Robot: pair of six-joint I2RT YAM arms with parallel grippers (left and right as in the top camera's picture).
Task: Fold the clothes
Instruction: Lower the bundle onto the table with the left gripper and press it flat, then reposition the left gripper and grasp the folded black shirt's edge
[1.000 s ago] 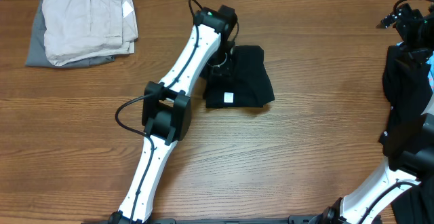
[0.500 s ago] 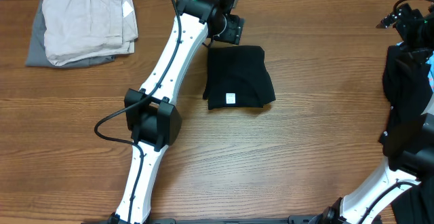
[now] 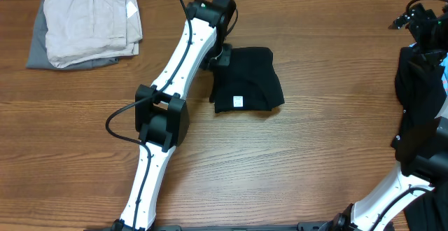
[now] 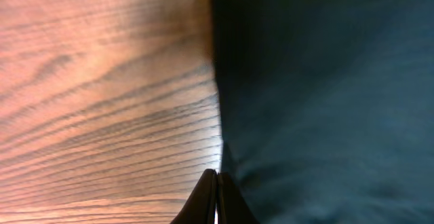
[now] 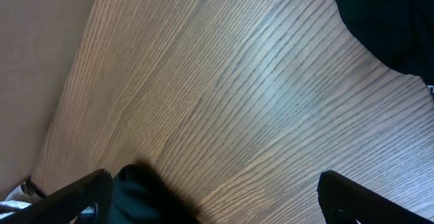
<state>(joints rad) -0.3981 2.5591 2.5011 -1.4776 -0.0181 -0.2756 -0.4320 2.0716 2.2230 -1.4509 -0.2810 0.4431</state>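
Observation:
A black T-shirt (image 3: 250, 77) lies folded in a neat rectangle at the middle of the table, its small white tag (image 3: 236, 101) near the front edge. My left gripper (image 3: 214, 59) is shut at the shirt's back left corner. In the left wrist view its fingertips (image 4: 217, 178) are pressed together right at the cloth's edge (image 4: 224, 115), with no fabric seen between them. My right gripper (image 5: 217, 190) is wide open over bare wood at the far right, with dark cloth (image 5: 146, 200) beside its left finger.
A stack of folded cream and grey clothes (image 3: 87, 21) sits at the back left corner. A heap of black garments (image 3: 420, 84) lies along the right edge beside the right arm. The left arm stretches diagonally from the front edge to the shirt.
The left gripper lifted off the shirt, swung toward the back of the table, then came down at the shirt's left edge and shut. The right arm stayed still.

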